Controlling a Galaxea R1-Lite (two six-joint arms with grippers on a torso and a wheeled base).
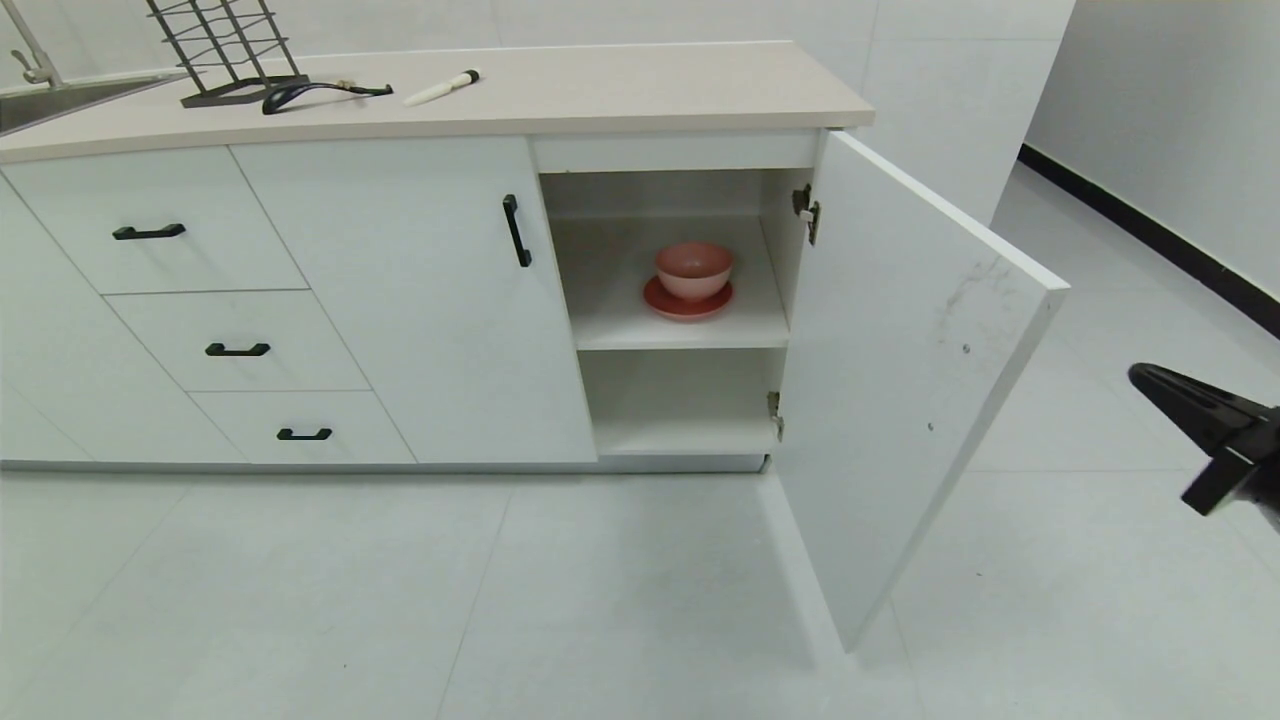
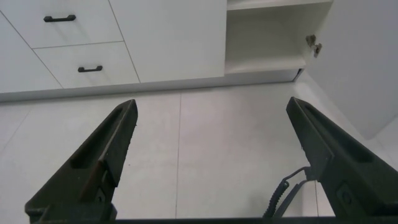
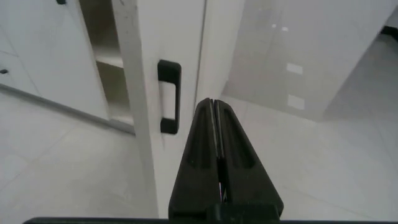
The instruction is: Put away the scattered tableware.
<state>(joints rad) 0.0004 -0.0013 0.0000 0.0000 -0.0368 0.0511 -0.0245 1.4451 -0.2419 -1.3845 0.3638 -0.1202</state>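
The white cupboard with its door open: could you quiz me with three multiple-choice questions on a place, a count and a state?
1. Where is the round pink bowl? A) on the countertop B) on the flat red plate on the upper shelf C) on the floor
2. How many black drawer handles are there? A) one B) three C) five
3. How is the right claw? A) wide open B) shut, empty C) holding a spoon
Answers: B, bowl rests on plate on that shelf; B, three bars, one above another; B, closed tight, nothing in it.
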